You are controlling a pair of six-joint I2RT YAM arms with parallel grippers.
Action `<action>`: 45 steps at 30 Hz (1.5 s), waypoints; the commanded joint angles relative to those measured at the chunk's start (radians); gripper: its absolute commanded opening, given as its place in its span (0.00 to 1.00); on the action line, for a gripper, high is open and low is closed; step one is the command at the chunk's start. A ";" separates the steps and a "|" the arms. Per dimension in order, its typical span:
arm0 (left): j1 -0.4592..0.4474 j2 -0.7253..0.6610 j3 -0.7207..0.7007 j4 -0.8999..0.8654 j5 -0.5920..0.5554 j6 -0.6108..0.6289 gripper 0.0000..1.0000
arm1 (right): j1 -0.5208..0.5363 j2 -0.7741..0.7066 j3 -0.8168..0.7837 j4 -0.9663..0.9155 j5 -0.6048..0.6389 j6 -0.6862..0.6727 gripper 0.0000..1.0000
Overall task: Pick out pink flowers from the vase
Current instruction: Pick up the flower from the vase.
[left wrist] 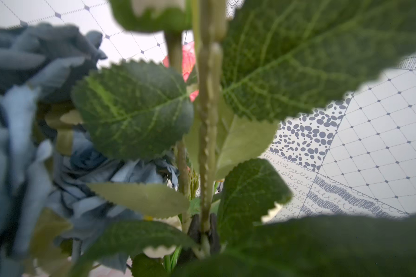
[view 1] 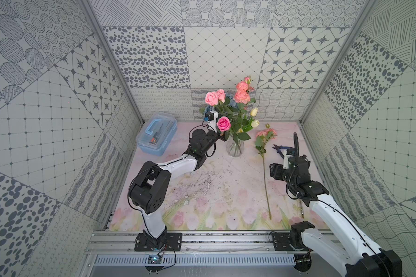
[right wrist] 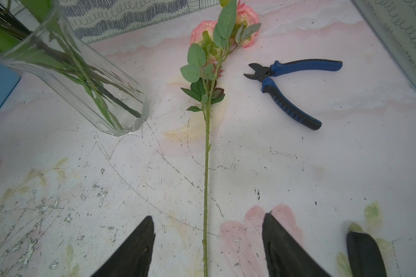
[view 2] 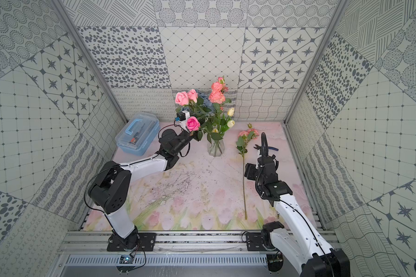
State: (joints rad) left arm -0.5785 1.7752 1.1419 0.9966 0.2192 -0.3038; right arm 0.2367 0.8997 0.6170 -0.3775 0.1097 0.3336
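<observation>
Am gripping stem (left wrist: 208, 144), likely pink rose's, with left claw (left wrist: 205, 231) shut tight at 9 o'clock of vase (view 1: 235, 148) neck, low for straight pull. Pink flowers (view 1: 213, 98) standing in vase. Pink spray (view 1: 264, 136) lying at vase's 3 o'clock. Right claw (right wrist: 208, 217) hovering open above its stalk, clear of bouquet.

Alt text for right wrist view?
A long-stemmed pink rose lies on the floral table, its stem running between the fingers of the open right claw. A clear glass vase of green stems and blue-handled cutters flank it.
</observation>
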 commanded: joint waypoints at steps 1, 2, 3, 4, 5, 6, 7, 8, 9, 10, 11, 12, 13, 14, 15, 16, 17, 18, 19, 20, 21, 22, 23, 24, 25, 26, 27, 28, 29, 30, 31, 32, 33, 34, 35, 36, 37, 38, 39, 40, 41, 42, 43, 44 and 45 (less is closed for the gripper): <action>-0.001 -0.066 0.035 -0.076 -0.013 0.073 0.08 | 0.007 -0.032 -0.013 0.037 0.009 -0.004 0.72; -0.001 -0.077 0.044 -0.092 -0.015 0.078 0.07 | 0.007 -0.035 -0.013 0.036 0.009 -0.005 0.72; -0.001 -0.085 0.051 -0.108 -0.017 0.083 0.06 | 0.007 -0.037 -0.013 0.038 0.007 -0.005 0.72; -0.001 -0.095 0.064 -0.128 -0.017 0.090 0.05 | 0.007 -0.040 -0.013 0.038 0.005 -0.005 0.72; 0.000 -0.104 0.079 -0.151 -0.017 0.098 0.04 | 0.007 -0.041 -0.011 0.037 0.005 -0.005 0.72; -0.001 -0.112 0.093 -0.172 -0.017 0.107 0.04 | 0.007 -0.043 -0.011 0.038 0.006 -0.005 0.72; 0.000 -0.120 0.111 -0.198 -0.016 0.118 0.03 | 0.007 -0.046 -0.011 0.037 0.005 -0.005 0.72; 0.000 -0.127 0.131 -0.224 -0.015 0.130 0.03 | 0.007 -0.048 -0.011 0.038 0.004 -0.005 0.72; 0.000 -0.134 0.153 -0.252 -0.014 0.145 0.02 | 0.007 -0.050 -0.011 0.037 0.003 -0.005 0.72; 0.000 -0.138 0.174 -0.279 -0.015 0.158 0.01 | 0.007 -0.052 -0.011 0.039 0.003 -0.005 0.72; 0.001 -0.144 0.200 -0.315 -0.017 0.172 0.00 | 0.007 -0.054 -0.011 0.040 0.003 -0.006 0.72; 0.002 -0.149 0.231 -0.350 -0.017 0.185 0.00 | 0.007 -0.057 -0.011 0.041 0.002 -0.006 0.72; 0.003 -0.152 0.255 -0.376 -0.017 0.199 0.00 | 0.006 -0.060 -0.011 0.041 0.003 -0.007 0.72; 0.006 -0.156 0.286 -0.411 -0.017 0.211 0.00 | 0.007 -0.062 -0.011 0.041 0.002 -0.007 0.73; 0.009 -0.158 0.318 -0.440 -0.017 0.220 0.00 | 0.007 -0.066 -0.010 0.043 0.001 -0.007 0.73; 0.012 -0.159 0.346 -0.465 -0.015 0.226 0.00 | 0.007 -0.066 -0.010 0.043 0.002 -0.007 0.73; 0.017 -0.160 0.382 -0.493 -0.014 0.231 0.00 | 0.007 -0.068 -0.009 0.043 -0.002 -0.007 0.73; 0.020 -0.157 0.412 -0.516 -0.009 0.232 0.00 | 0.006 -0.071 -0.008 0.042 -0.004 -0.006 0.73; 0.027 -0.153 0.460 -0.553 0.004 0.230 0.00 | 0.006 -0.073 -0.004 0.041 -0.009 -0.007 0.73; 0.031 -0.146 0.507 -0.590 0.020 0.225 0.00 | 0.006 -0.077 -0.001 0.042 -0.014 -0.007 0.73; 0.032 -0.139 0.547 -0.616 0.039 0.218 0.00 | 0.006 -0.081 0.002 0.043 -0.017 -0.007 0.73; 0.032 -0.131 0.587 -0.639 0.070 0.208 0.00 | 0.006 -0.086 0.008 0.045 -0.021 -0.007 0.73; 0.034 -0.124 0.621 -0.647 0.114 0.187 0.00 | 0.006 -0.091 0.017 0.045 -0.027 -0.005 0.74; 0.033 -0.119 0.645 -0.643 0.155 0.168 0.00 | 0.006 -0.095 0.027 0.045 -0.036 -0.003 0.74; 0.033 -0.114 0.667 -0.626 0.201 0.140 0.00 | 0.006 -0.103 0.041 0.046 -0.048 0.001 0.74; 0.033 -0.107 0.686 -0.604 0.242 0.107 0.00 | 0.006 -0.108 0.058 0.048 -0.064 0.006 0.74; 0.032 -0.099 0.708 -0.589 0.273 0.078 0.00 | 0.006 -0.116 0.074 0.051 -0.079 0.012 0.74; 0.032 -0.087 0.737 -0.580 0.309 0.042 0.00 | 0.007 -0.124 0.093 0.057 -0.102 0.017 0.74; 0.032 -0.073 0.763 -0.567 0.352 0.007 0.00 | 0.007 -0.136 0.113 0.068 -0.130 0.020 0.74; 0.034 -0.061 0.786 -0.549 0.395 -0.025 0.00 | 0.007 -0.147 0.134 0.079 -0.155 0.023 0.75; 0.031 -0.045 0.808 -0.522 0.446 -0.065 0.00 | 0.007 -0.160 0.157 0.097 -0.191 0.024 0.75; 0.029 -0.029 0.829 -0.498 0.494 -0.103 0.00 | 0.007 -0.172 0.180 0.120 -0.231 0.019 0.75; 0.026 -0.014 0.849 -0.488 0.532 -0.131 0.00 | 0.007 -0.182 0.200 0.146 -0.258 0.019 0.76; 0.020 0.002 0.875 -0.488 0.572 -0.155 0.00 | 0.007 -0.191 0.225 0.170 -0.291 0.017 0.76; 0.012 0.018 0.897 -0.498 0.604 -0.173 0.00 | 0.007 -0.194 0.252 0.193 -0.329 0.011 0.77; 0.004 0.031 0.914 -0.506 0.638 -0.181 0.00 | 0.006 -0.193 0.279 0.215 -0.354 0.007 0.77; -0.004 0.044 0.932 -0.519 0.673 -0.186 0.00 | 0.007 -0.188 0.309 0.239 -0.389 0.005 0.77; -0.015 0.059 0.950 -0.544 0.707 -0.185 0.00 | 0.007 -0.181 0.339 0.257 -0.421 0.006 0.76; -0.026 0.072 0.966 -0.574 0.734 -0.178 0.00 | 0.007 -0.174 0.362 0.275 -0.448 0.006 0.76; -0.038 0.086 0.989 -0.617 0.770 -0.161 0.00 | 0.007 -0.166 0.389 0.294 -0.479 0.007 0.76; -0.049 0.101 1.005 -0.667 0.800 -0.138 0.00 | 0.007 -0.152 0.414 0.308 -0.500 0.007 0.75; -0.061 0.110 1.017 -0.713 0.824 -0.112 0.00 | 0.006 -0.139 0.435 0.319 -0.516 0.003 0.74; -0.076 0.119 1.029 -0.770 0.854 -0.075 0.00 | 0.006 -0.125 0.457 0.326 -0.534 -0.004 0.74; -0.089 0.125 1.031 -0.820 0.871 -0.038 0.00 | 0.007 -0.108 0.479 0.330 -0.542 -0.006 0.72; -0.101 0.128 1.032 -0.859 0.884 -0.004 0.00 | 0.007 -0.092 0.495 0.331 -0.551 -0.009 0.71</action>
State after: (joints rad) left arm -0.6308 1.8740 2.1296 0.3470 0.8310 -0.3790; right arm 0.2367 0.7677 1.0721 -0.1165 -0.3550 0.3447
